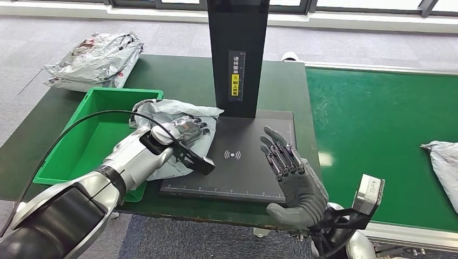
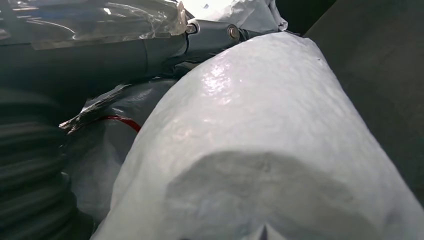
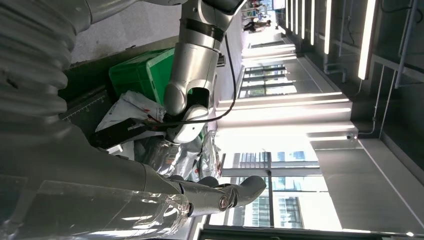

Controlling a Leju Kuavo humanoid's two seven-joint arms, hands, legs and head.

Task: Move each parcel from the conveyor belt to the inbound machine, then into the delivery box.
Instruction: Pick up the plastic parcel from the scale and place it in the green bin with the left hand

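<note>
Left hand [image 1: 189, 129] laid on top of a grey parcel [image 1: 178, 110], fingers [image 1: 201, 128] curled down over its crinkled plastic and gripping it. Parcel under that hand straddling two things: part on the near-left corner of the black scanner plate [image 1: 254, 178], part over the rim of the green bin [image 1: 108, 97] just to the hand's left. Seen from the left wrist, the same parcel [image 2: 260, 150] bulging white and glossy right against the camera, with a grey finger [image 2: 210, 35] pressed across its top.

Right hand [image 1: 291, 178] raised over the right side of the scanner plate, palm turned toward the left hand, fingers [image 1: 278, 151] spread and pointing away from the robot, holding nothing. Well apart from the left hand, with the wireless mark [image 1: 232, 155] on the plate between the two. From the right wrist, the silver left arm [image 3: 195, 65] reaching across to the parcel [image 3: 130, 107] beside the green bin [image 3: 142, 72].

Black post [image 1: 237, 54] with a yellow label standing beyond both hands, at the far edge of the plate. Second parcel [image 1: 445, 167] lying on the green belt [image 1: 378, 118], far to the right of the right hand. Heap of silvery bags [image 1: 94, 59] on the table's far-left corner, beyond the bin
</note>
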